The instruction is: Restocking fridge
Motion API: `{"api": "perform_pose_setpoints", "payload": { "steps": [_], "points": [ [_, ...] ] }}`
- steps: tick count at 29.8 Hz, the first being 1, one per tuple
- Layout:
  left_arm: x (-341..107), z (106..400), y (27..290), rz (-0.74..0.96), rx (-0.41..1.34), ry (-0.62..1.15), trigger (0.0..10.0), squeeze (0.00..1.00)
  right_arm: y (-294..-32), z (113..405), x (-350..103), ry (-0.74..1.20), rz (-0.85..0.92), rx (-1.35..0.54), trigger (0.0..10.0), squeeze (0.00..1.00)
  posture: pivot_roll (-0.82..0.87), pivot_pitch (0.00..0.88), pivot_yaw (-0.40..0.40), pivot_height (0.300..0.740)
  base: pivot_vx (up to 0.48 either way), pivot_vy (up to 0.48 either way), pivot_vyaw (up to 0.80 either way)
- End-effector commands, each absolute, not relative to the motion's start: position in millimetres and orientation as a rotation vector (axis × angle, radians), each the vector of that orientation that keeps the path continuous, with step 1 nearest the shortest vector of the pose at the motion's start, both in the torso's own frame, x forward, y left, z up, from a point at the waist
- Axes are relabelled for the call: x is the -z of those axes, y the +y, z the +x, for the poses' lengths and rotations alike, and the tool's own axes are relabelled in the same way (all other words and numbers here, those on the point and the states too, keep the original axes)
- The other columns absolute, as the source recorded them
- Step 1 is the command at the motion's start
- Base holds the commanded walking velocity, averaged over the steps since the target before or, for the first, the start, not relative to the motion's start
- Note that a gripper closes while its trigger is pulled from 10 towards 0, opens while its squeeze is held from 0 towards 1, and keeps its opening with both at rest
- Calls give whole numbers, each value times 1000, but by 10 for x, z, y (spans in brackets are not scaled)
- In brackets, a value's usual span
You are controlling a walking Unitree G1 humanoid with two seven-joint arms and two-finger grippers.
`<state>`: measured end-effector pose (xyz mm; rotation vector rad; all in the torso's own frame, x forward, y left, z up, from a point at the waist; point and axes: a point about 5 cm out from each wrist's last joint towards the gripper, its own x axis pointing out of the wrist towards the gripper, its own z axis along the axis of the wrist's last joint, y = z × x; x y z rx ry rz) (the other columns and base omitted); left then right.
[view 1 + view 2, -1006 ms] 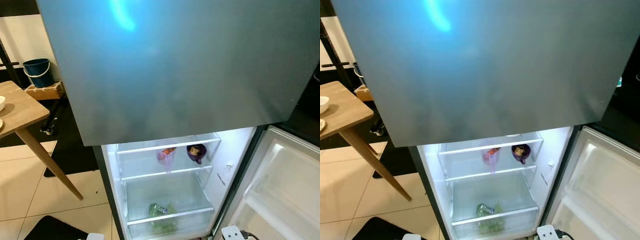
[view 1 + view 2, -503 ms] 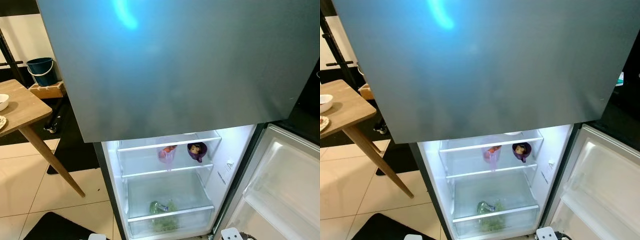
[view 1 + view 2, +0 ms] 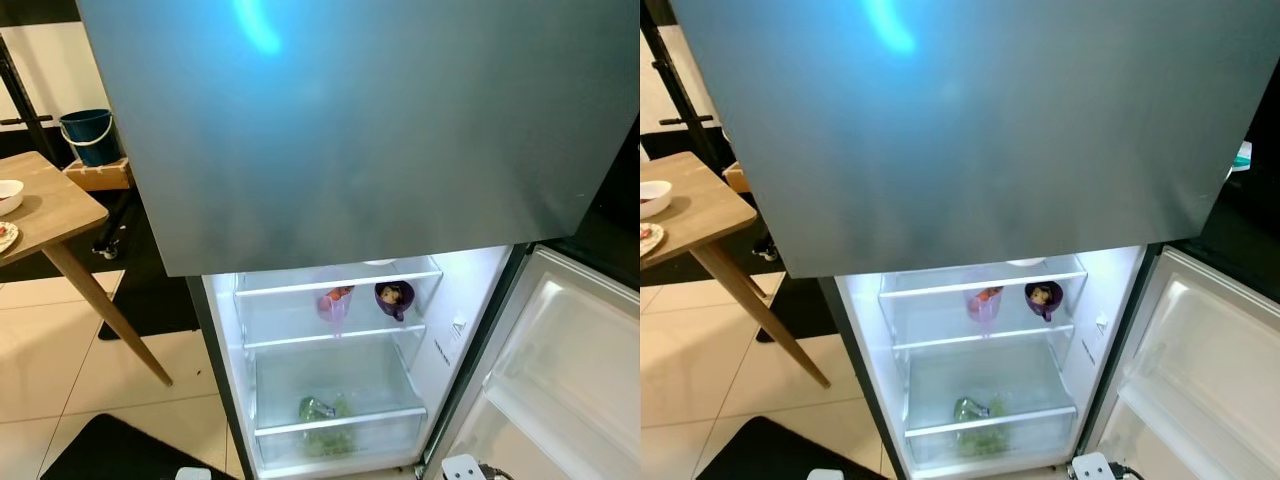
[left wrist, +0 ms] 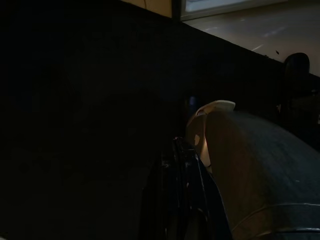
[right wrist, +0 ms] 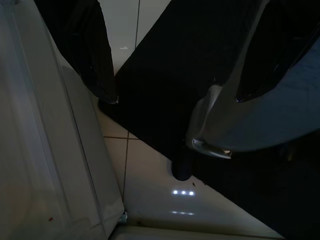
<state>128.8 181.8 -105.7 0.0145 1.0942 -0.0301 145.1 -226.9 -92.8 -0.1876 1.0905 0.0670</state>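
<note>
The fridge stands before me with its grey upper door (image 3: 360, 130) closed and its lit lower compartment (image 3: 335, 370) open. On a glass shelf inside sit a pink cup (image 3: 333, 305) holding something orange and a purple cup (image 3: 394, 298). Green vegetables (image 3: 322, 412) lie in the clear bottom drawer. The lower door (image 3: 560, 370) swings out to the right, its white shelves bare. My right gripper (image 5: 160, 120) hangs open over the floor beside the white door, holding nothing. The left gripper (image 4: 182, 150) hangs in deep shade.
A wooden table (image 3: 50, 210) with a white bowl (image 3: 8, 195) stands to the left, one slanted leg reaching toward the fridge. A blue bucket (image 3: 88, 135) sits behind it. A black mat (image 3: 110, 450) lies on the tiles, and a white part of my right arm shows by the door's foot.
The head camera has drifted a little, so the table and bucket sit further right in the picture. The things inside the fridge have not moved.
</note>
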Motion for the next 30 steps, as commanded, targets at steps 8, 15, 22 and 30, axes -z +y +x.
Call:
{"api": "perform_pose_setpoints", "payload": {
  "steps": [8, 15, 22, 30],
  "points": [
    [1071, 1246, 1819, 4, 22, 1108, 10000, 0, -2239, 1442, 939, 1098, -186, -76, 10000, 0, -53, 0, -28, 740, 0, 0, 0],
    [1074, 1238, 1808, 3, 25, 1110, 10000, 0, -2235, 1433, 944, 1101, -187, -79, 10000, 0, -53, 0, -29, 740, 0, 0, 0],
    [1079, 1227, 1798, 1, 31, 1114, 10000, 0, -2232, 1427, 946, 1103, -190, -82, 10000, 0, -53, 0, -29, 740, 0, 0, 0],
    [1086, 1212, 1776, 4, 43, 1122, 10000, 0, -2223, 1429, 947, 1103, -191, -89, 10000, 0, -53, 0, -30, 740, -176, 0, 0]
  ]
}}
